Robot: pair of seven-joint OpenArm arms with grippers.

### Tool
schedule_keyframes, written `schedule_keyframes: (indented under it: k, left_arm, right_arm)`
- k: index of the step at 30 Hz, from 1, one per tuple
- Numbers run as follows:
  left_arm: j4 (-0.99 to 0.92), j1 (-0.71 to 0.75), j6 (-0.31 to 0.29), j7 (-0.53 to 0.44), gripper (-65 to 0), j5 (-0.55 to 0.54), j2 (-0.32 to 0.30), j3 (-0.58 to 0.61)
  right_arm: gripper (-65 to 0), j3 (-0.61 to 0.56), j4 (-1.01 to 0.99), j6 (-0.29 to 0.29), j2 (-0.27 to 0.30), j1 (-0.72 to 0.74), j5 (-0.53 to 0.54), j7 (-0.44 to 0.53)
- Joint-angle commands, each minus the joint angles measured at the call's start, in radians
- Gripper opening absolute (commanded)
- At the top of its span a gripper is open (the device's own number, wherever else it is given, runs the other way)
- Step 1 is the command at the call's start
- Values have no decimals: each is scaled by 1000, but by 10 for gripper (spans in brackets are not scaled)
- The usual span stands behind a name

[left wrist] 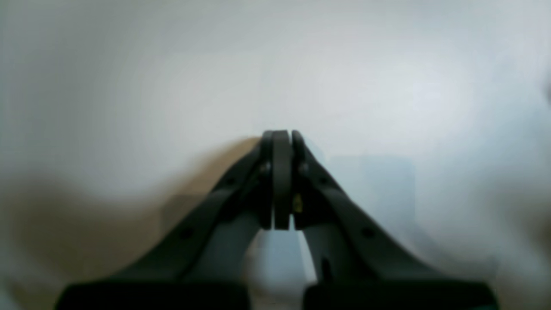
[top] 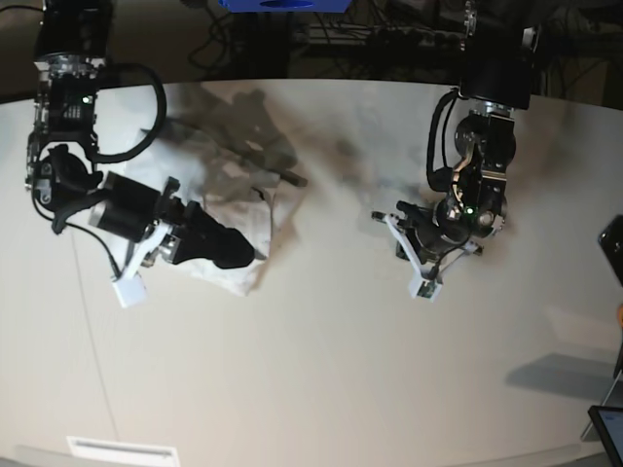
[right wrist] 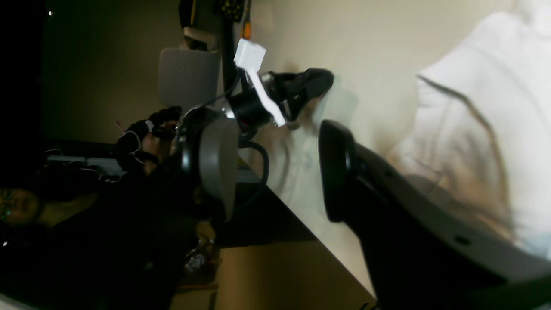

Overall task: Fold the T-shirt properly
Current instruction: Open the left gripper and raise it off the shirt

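Left gripper [left wrist: 282, 137]: jaws pressed together, nothing between them; poised over pale surface, view blurred. In base view it sits right of centre, well apart from cloth.

Right gripper [right wrist: 275, 172]: jaws spread, gap bare, no cloth gripped. In base view its dark tips [top: 234, 255] lie over near edge of cloth.

T-shirt [top: 229, 190]: white, crumpled in heap on table [top: 321, 379], left-centre, partly under right arm.

No containers seen.

Broad bare desk [top: 321, 379] runs along the near edge and through the middle, passable; the crumpled T-shirt [top: 243, 224] blocks the far-left part; the left gripper [top: 389, 222] stands centre-right.
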Motion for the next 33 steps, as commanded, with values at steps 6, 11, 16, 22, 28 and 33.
schedule_keyframes:
  k: [6,11,16,22,28,33]
  left_arm:
    - [56,1,-24,-15,-650,-9,-6,-5]
    - [79,40,-26,-19,-650,-9,-29,-5]
    - [187,100,-26,-18,-650,-7,-37,-5]
    - [292,172,-26,-16,-650,-7,-37,-5]
    - [303,216,-26,-16,-650,-7,-34,-5]
    - [305,227,-26,-16,-650,-7,-35,-3]
  right_arm:
    - [-605,8,18,-59,49,17,-148,8]
    - [-649,8,62,-157,55,-60,-303,5]
    - [-649,8,77,-262,89,-105,-377,12]
    - [-649,73,88,-286,87,-148,-377,5]
    - [-649,65,74,-314,78,-168,-380,3]
    - [-649,-47,-21,-314,46,-160,-383,25]
